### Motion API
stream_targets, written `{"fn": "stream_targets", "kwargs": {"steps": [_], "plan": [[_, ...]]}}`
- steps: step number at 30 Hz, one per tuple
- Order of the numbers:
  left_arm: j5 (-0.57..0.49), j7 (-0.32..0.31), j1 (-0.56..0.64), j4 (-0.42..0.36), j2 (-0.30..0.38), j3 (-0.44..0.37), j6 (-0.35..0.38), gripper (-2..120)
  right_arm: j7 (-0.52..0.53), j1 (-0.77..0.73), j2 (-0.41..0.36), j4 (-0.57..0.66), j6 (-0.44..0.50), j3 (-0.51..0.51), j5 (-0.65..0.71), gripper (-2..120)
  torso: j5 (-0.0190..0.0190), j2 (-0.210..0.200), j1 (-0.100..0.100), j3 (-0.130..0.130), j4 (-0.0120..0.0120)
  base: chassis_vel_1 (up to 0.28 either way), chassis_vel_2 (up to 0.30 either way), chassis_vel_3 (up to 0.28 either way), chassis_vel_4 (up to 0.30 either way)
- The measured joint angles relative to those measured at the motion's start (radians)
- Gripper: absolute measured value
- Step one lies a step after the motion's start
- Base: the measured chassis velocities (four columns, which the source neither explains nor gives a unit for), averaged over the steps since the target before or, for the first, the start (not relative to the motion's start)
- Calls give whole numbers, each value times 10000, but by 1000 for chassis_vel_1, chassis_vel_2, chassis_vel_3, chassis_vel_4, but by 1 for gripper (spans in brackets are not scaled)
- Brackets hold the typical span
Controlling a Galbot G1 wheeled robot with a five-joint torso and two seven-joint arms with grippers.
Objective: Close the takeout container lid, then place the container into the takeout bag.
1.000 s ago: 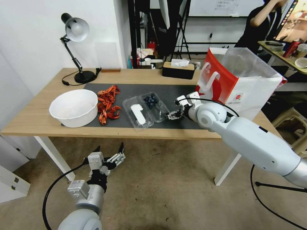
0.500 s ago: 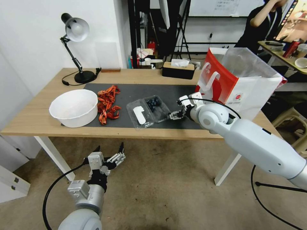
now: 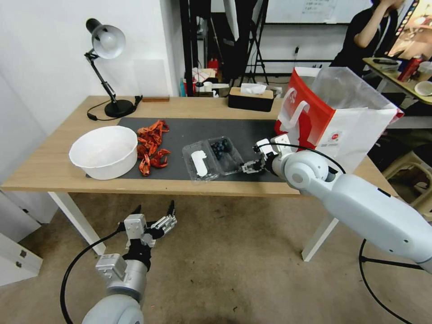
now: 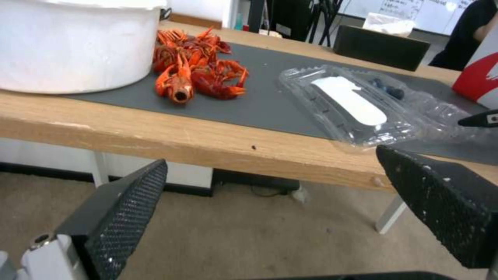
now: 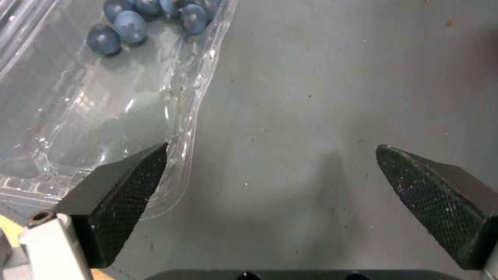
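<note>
The takeout container (image 3: 212, 156) lies open and flat on the dark mat, a clear clamshell with blueberries (image 3: 220, 146) in its right half. Its lid (image 3: 198, 162), the left half with the white label, lies face up. My right gripper (image 3: 250, 167) is low over the mat at the container's right edge. It is open (image 5: 272, 147), with one fingertip (image 5: 140, 171) at the clear rim (image 5: 179, 155) and nothing held. The takeout bag (image 3: 342, 121) stands open at the table's right end, behind the right arm. In front of the table's front edge hangs my left gripper (image 3: 153, 217), open.
A white round bowl (image 3: 104, 151) and a pile of red crayfish (image 3: 152, 146) sit left of the container. At the table's back stand a black tissue box (image 3: 251, 98) and a desk lamp (image 3: 108, 67). The table's front edge (image 4: 207, 144) is close to the container.
The container has slid a little to the right on the mat. My right gripper has moved right and toward the front edge alongside it. The left arm has not moved.
</note>
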Motion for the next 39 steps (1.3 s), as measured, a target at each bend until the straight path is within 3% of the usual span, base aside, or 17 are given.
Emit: {"fn": "stream_targets", "kwargs": {"steps": [29, 39], "plan": [[60, 29, -12, 49, -10, 67, -40, 100, 687, -612, -86, 774, 0, 351, 703, 100, 0, 0, 0, 0, 0, 0, 0, 0, 0], [51, 33, -14, -1, 25, 29, -49, 100, 535, -1085, 87, 901, 0, 1441, 171, 100, -2, 0, 0, 0, 0, 0, 0, 0, 0]]}}
